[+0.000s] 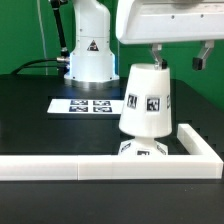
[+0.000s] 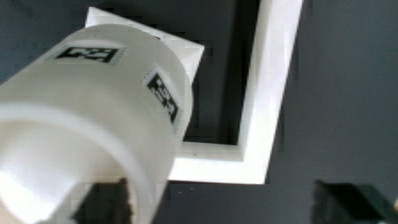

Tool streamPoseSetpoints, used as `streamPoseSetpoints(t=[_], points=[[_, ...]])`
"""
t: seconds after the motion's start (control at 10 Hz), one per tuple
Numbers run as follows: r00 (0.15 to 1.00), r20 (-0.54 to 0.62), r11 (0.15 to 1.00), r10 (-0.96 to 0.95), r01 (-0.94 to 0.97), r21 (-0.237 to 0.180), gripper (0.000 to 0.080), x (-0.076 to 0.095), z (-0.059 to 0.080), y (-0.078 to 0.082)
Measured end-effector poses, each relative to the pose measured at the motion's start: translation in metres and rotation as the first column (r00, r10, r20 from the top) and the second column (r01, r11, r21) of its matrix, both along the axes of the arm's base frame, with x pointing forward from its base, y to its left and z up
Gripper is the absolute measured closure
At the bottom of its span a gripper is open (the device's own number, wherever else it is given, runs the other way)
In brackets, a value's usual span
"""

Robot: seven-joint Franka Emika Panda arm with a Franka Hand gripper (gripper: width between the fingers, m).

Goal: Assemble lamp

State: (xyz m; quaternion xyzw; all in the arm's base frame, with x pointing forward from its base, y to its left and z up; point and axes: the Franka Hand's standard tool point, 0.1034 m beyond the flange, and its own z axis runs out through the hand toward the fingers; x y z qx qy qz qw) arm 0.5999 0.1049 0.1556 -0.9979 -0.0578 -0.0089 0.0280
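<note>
Three lamp parts expected; only two made out with any confidence. Shade [image 1: 147, 100] standing upright, narrow end up, in the corner of the white frame wall [image 1: 190, 140] toward the exterior view's right. Sits over a tagged white piece, taken for the base [image 1: 140, 149], of which only a sliver peeks out beneath the shade's rim, behind the near rail. Bulb not visible anywhere; possibly hidden under the shade, cannot tell.

Gripper [image 1: 158, 55] hanging off to the right of the shade's narrow top. Fingers spread: wrist view shows the two dark fingertips [image 2: 103, 199] wide apart, the shade [image 2: 98, 120] filling the space beside one and passing between them, no squeeze evident. Whether a pad touches the shade wall, cannot tell.

Marker board [image 1: 88, 104] flat on the black table [image 1: 30, 120], well apart from the shade, near the robot pedestal [image 1: 88, 45].

Progress judged late: shade apparently seated on the stack, upright, no visible tilt. Left to confirm: bulb in place beneath, shade fully down and square on the base. If both hold, little remaining beyond clearing the arm away without knocking the shade.
</note>
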Motion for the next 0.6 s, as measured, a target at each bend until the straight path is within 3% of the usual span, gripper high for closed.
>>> streamPoseSetpoints(t=[0.1, 0.2, 0.6], points=[[1.0, 0.006, 1.0, -0.002, 0.002, 0.001, 0.0174, 0.001, 0.006, 0.0], [1.0, 0.012, 1.0, -0.01, 0.01, -0.002, 0.0115, 0.001, 0.01, 0.0], [0.998, 0.045, 0.999, -0.044, 0.045, -0.003, 0.0101, 0.003, 0.02, 0.016]])
